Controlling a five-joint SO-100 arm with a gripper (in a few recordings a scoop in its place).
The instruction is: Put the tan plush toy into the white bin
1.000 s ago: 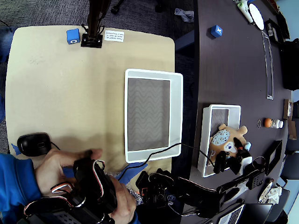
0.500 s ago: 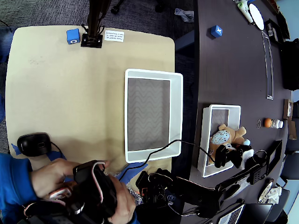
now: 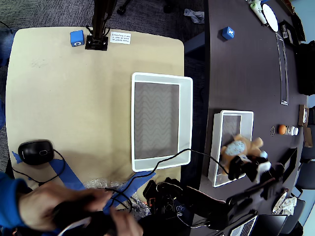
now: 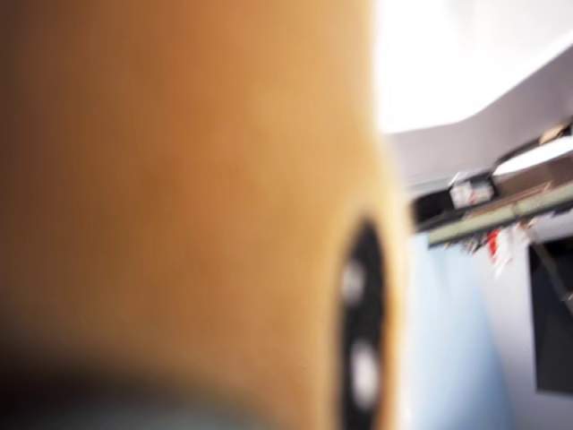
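Observation:
The tan plush toy [image 3: 244, 144] lies in a smaller, narrow white bin [image 3: 216, 147] on the dark table at the right of the overhead view, and looks blurred. My black gripper [image 3: 246, 166] sits over its lower end and appears shut on it, though the fingers are hard to make out. In the wrist view the tan plush toy [image 4: 179, 179] is pressed close to the lens, out of focus, with a dark eye at the right. The larger white bin [image 3: 186, 118] stands with nothing in it on the tan table, to the left of the toy.
A black cable [image 3: 172, 156] runs across the larger bin's lower right corner. A black mouse [image 3: 34, 151] lies at the tan table's left. Blue cubes [image 3: 77, 38] [image 3: 227, 33] and a stand base [image 3: 96, 42] sit along the top. A small orange item [image 3: 282, 129] lies right of the narrow bin.
My gripper has come down over the toy's lower end and closed in. The toy has shifted and bunched up slightly within the narrow bin.

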